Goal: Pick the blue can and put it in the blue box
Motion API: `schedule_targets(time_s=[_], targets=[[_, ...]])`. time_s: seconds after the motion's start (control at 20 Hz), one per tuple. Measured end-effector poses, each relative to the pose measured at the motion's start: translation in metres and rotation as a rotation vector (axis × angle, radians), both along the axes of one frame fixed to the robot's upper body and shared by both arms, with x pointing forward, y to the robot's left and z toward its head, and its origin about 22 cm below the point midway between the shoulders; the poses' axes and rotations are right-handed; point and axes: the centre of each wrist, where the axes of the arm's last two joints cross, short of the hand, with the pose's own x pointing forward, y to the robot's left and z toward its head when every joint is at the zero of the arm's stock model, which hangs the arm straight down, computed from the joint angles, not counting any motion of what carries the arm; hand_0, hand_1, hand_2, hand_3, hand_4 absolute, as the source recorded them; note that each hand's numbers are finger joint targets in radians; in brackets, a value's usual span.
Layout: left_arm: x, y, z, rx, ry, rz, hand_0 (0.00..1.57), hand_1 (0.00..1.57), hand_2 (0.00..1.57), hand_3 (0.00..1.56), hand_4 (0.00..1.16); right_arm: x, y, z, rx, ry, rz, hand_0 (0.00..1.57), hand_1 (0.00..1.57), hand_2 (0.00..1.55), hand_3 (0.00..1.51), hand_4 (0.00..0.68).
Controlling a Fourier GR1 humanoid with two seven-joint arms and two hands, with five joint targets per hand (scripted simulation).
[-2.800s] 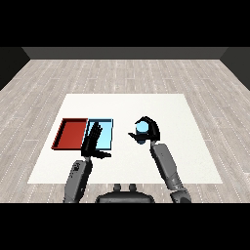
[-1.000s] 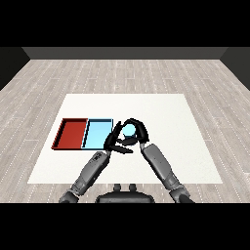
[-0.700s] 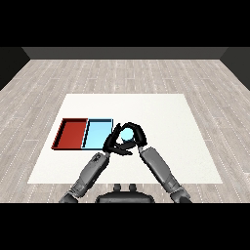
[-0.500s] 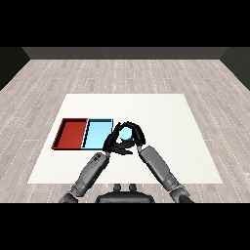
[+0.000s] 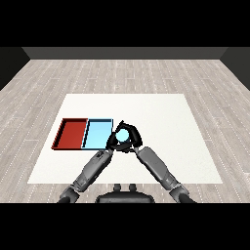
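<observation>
A white table (image 5: 161,117) is seen lying on a grey plank floor (image 5: 127,73), its near edge toward the viewer. Two trays are laid side by side near the table's left edge, about midway between its far and near edges: the red tray (image 5: 71,133) on the outside and the light blue tray (image 5: 97,133) touching it on the inner side.

Two grey forearms are brought in from the near edge and are angled toward each other, so that both black hands meet just beside the right edge of the light blue tray. The left forearm (image 5: 92,168) rises from the lower left, the right forearm (image 5: 155,166) from the lower right.

The blue can (image 5: 123,134) is held above the table surface, close to the right rim of the light blue tray and not inside it. The right hand (image 5: 133,140) is curled round the can, with fingers arched over its top and far side and the thumb below. The left hand (image 5: 113,141) is placed against the can's left side; whether its fingers are curled or straight cannot be told, since the two hands overlap there.
</observation>
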Motion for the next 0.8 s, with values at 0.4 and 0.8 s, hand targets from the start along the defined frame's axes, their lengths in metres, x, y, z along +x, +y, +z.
schedule_targets(time_s=[0.4, 0.8], targets=[[0.003, -0.002, -0.002, 0.121, 0.004, 0.047, 0.00, 0.00, 0.00, 0.00, 0.00, -0.003, 0.000, 0.002, -0.003, -0.006, -0.002, 1.48, 1.48, 1.46, 1.40, 0.565], [-0.001, -0.007, 0.001, 0.133, -0.020, 0.103, 0.79, 0.79, 0.85, 0.58, 0.65, 0.000, -0.004, 0.008, 0.010, 0.002, 0.013, 1.49, 1.49, 1.46, 1.41, 0.592]])
